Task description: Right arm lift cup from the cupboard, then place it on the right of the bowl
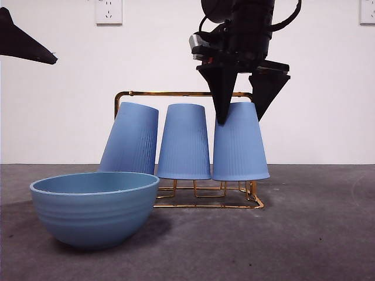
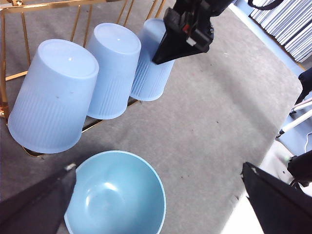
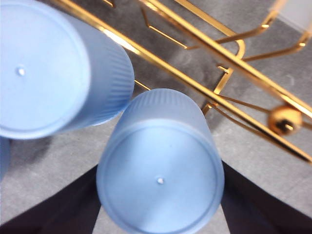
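A plain white wall (image 1: 58, 117) with a socket plate (image 1: 109, 11) backs the grey tabletop (image 1: 316, 234) in front of you. Starting at your far left in the front view, the left hand (image 1: 26, 44) shows only as a black tip at the top corner; from its own wrist camera you see its jaws spread wide apart, holding nothing, above the bowl. Next comes the wide blue bowl (image 1: 94, 208), upright on the tabletop nearest the camera, just in front of the rack's left end. Behind it stands the gold wire cupboard (image 1: 176, 93) carrying three blue ribbed tumblers upside down on its pegs: the left tumbler (image 1: 130, 139) leans to the right, the middle tumbler (image 1: 184, 142) sits upright, and the cup (image 1: 240, 143) you are after is the rightmost one, still seated on the rack close beside the middle one. The right hand (image 1: 241, 114) comes down from above over that cup, its jaws apart and straddling the cup's upturned base, one finger overlapping the cup's upper left edge, the other by the upper right. You cannot tell whether either finger actually touches it.
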